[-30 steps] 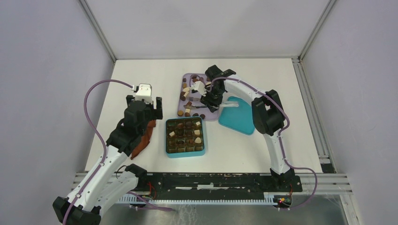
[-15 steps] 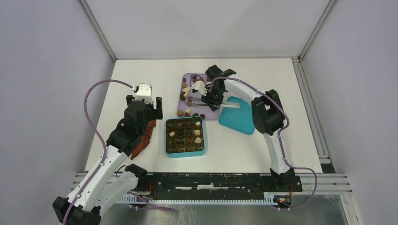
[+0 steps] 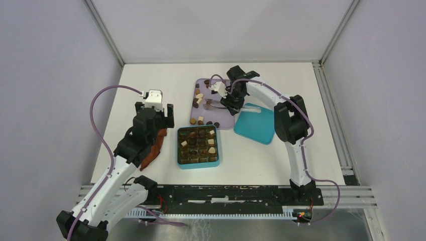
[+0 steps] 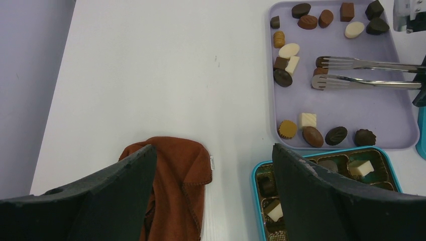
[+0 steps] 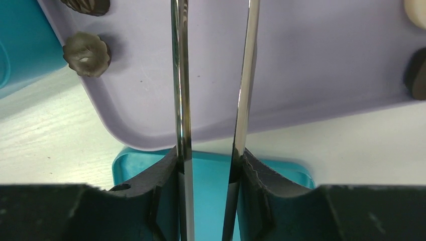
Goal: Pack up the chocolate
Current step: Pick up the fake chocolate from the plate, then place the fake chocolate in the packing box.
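Brown and cream chocolate (image 4: 307, 22), likely light and brittle, is lying upper right, wanting side pinches; right gripper (image 5: 208, 165) is clamping tongs (image 5: 182, 75), left gripper (image 4: 213, 150) gaping empty.

R jaws grip tongs (image 3: 213, 104) over lilac tray (image 3: 224, 118) of chocolate (image 3: 199, 96)

Bright even overhead light, soft short shadows on white table (image 3: 150, 83). Glare streaks on shiny metal tongs (image 5: 247, 75). Left gripper (image 4: 213, 150) up close looks slightly blurred, maybe.
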`<control>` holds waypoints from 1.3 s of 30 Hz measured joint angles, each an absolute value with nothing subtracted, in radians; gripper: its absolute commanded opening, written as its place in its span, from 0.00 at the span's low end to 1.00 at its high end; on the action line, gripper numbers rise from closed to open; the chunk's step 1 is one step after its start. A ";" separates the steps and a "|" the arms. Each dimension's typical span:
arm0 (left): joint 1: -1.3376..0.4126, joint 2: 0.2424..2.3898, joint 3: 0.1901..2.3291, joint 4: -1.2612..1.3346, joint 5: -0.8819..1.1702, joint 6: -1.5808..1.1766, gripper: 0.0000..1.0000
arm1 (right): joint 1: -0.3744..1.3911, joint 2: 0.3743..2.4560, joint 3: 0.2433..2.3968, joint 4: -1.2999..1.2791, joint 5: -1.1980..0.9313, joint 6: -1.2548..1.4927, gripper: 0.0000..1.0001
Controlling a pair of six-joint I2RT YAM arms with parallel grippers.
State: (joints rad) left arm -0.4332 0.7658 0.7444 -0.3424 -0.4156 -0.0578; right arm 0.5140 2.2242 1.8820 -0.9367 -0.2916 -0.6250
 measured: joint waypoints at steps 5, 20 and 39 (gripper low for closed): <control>-0.433 0.766 0.744 -0.342 -0.416 -0.058 0.90 | 0.499 2.164 1.838 -0.922 -0.313 -0.625 0.20; -0.433 0.766 0.744 -0.342 -0.417 -0.058 0.90 | 0.519 1.777 1.506 -0.857 -0.524 -0.674 0.18; -0.433 0.766 0.744 -0.342 -0.444 -0.058 0.90 | 0.832 1.668 1.324 -0.807 -0.536 -0.759 0.20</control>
State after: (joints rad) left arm -0.4328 0.7658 0.7444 -0.3424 -0.4438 -0.0582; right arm 0.8322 1.6680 1.3243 -0.8066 -0.5362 -0.7589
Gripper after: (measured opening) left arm 0.899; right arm 0.418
